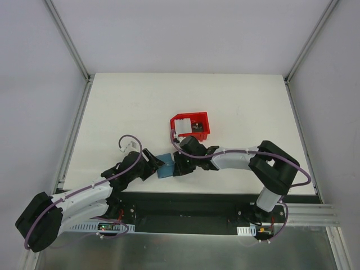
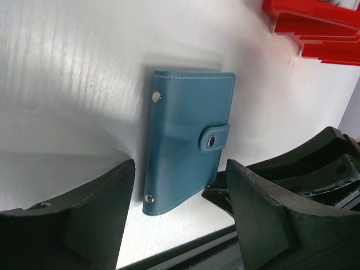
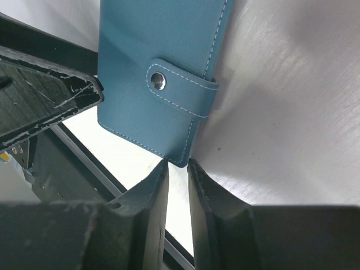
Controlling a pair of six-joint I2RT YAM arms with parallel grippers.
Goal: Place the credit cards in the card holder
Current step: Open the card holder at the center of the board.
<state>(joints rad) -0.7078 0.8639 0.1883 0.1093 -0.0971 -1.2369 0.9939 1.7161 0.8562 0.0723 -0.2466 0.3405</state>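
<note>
The card holder (image 1: 163, 166) is a teal wallet with its snap tab fastened, near the table's front edge between both grippers. In the left wrist view the card holder (image 2: 188, 152) has its near end between my left gripper's (image 2: 181, 169) open fingers, which do not touch it. My right gripper (image 3: 178, 164) has its jaws drawn narrow on the lower corner of the card holder (image 3: 157, 62). From above, the left gripper (image 1: 153, 165) is at the wallet's left and the right gripper (image 1: 175, 167) at its right. The credit cards (image 1: 182, 125) show as pale and dark shapes inside the red bin.
The red bin (image 1: 203, 119) stands behind the wallet near the table's middle, and its edge (image 2: 315, 28) shows in the left wrist view. The left gripper's finger (image 3: 45, 101) lies close to the wallet's left. The black front rail (image 1: 185, 199) runs just below.
</note>
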